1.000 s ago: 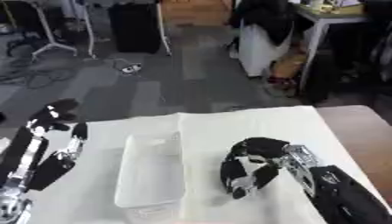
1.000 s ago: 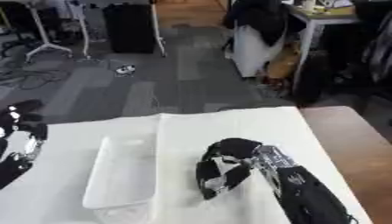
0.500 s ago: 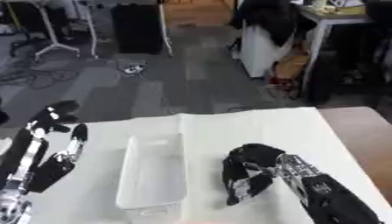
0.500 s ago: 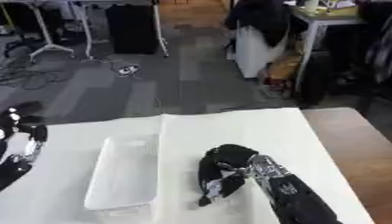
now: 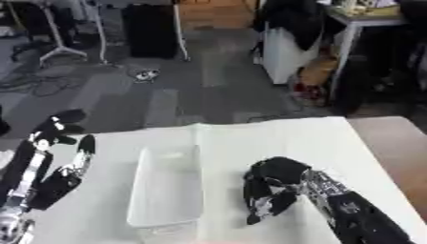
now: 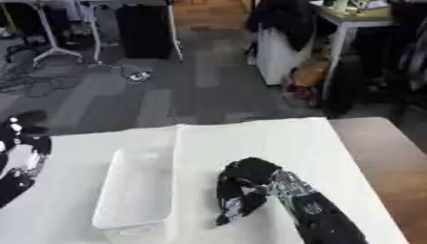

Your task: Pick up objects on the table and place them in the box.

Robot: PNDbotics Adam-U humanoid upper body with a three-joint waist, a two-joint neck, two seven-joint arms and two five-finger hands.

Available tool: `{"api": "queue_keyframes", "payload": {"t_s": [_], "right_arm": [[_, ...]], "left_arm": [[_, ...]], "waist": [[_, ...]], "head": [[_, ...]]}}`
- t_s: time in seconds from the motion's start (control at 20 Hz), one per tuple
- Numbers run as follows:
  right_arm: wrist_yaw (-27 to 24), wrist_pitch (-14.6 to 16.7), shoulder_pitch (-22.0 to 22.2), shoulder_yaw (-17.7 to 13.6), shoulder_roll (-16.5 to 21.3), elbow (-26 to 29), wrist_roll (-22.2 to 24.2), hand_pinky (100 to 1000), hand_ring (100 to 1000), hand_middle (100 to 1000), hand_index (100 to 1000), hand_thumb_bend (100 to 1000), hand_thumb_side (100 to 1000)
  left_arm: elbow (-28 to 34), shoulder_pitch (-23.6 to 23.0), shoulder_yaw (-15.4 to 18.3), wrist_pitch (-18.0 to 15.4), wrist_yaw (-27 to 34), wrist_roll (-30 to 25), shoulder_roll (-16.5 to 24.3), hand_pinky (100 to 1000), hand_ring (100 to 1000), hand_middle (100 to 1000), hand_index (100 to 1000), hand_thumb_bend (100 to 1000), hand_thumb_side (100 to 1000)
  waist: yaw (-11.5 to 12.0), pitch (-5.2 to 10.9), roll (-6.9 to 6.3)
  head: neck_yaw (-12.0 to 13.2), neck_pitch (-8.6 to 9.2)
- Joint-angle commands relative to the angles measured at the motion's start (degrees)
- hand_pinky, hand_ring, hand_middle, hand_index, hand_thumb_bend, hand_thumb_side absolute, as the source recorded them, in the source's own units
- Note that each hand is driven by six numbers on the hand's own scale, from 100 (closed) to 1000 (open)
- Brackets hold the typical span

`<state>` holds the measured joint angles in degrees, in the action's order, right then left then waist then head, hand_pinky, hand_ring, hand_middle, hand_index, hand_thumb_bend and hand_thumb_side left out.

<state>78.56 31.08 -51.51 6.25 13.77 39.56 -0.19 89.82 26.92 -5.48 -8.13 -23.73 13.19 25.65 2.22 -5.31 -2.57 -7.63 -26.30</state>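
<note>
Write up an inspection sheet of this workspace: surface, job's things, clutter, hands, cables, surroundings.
Surface: white table with a brown wooden part on the right.
Job's things: clear plastic box lies left of centre and looks empty; no loose objects to pick up can be made out.
Clutter: nothing seen on the table.
Hands: right hand is over the table just right of the box, fingers curled downward; whether it holds anything cannot be told. Left hand is at the left edge, fingers gently curved and pointing right.
Cables: loose cables on the grey floor at far left.
Surroundings: office floor, a desk, dark furniture beyond.
</note>
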Motion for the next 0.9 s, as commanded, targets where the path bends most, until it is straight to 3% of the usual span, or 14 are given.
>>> {"api": "queue_keyframes", "payload": {"t_s": [0.05,0.15,0.3,0.7,0.9], "right_arm": [[-2.27,2.39,0.38,-4.15,-1.15,-0.84,-2.86,100,100,200,366,830,593],[-4.25,4.38,0.34,-6.98,-1.17,-3.25,-4.87,100,100,203,374,833,568],[-7.41,7.53,0.4,-8.52,-0.62,-6.47,-8.03,100,100,223,409,872,522],[-15.8,15.76,0.67,-5.83,1.75,-10.61,-16.25,100,100,227,420,879,498],[-20.05,16.52,0.1,-4.23,2.92,-9.71,-16.58,100,100,227,420,877,495]], "left_arm": [[1.05,0.32,0.39,0.11,0.24,-0.22,0.9,642,745,849,873,100,872],[1.07,0.34,0.35,0.11,0.29,-0.35,0.92,642,744,849,873,100,872],[1.12,0.38,0.33,0.1,0.36,-0.42,0.93,642,743,849,873,100,873],[1.15,0.27,0.3,0.12,0.36,-0.48,1.11,642,743,849,872,100,873],[1.13,0.14,0.28,0.13,0.36,-0.5,1.17,642,743,849,872,100,873]], "waist": [[-0.01,0.57,0.01],[0.06,0.54,0.04],[0.03,0.5,0.03],[-0.01,0.61,0.11],[-0.04,0.75,0.26]], "head": [[-0.02,0.65],[-0.1,0.67],[-0.09,0.71],[0.05,0.62],[0.13,0.59]]}}
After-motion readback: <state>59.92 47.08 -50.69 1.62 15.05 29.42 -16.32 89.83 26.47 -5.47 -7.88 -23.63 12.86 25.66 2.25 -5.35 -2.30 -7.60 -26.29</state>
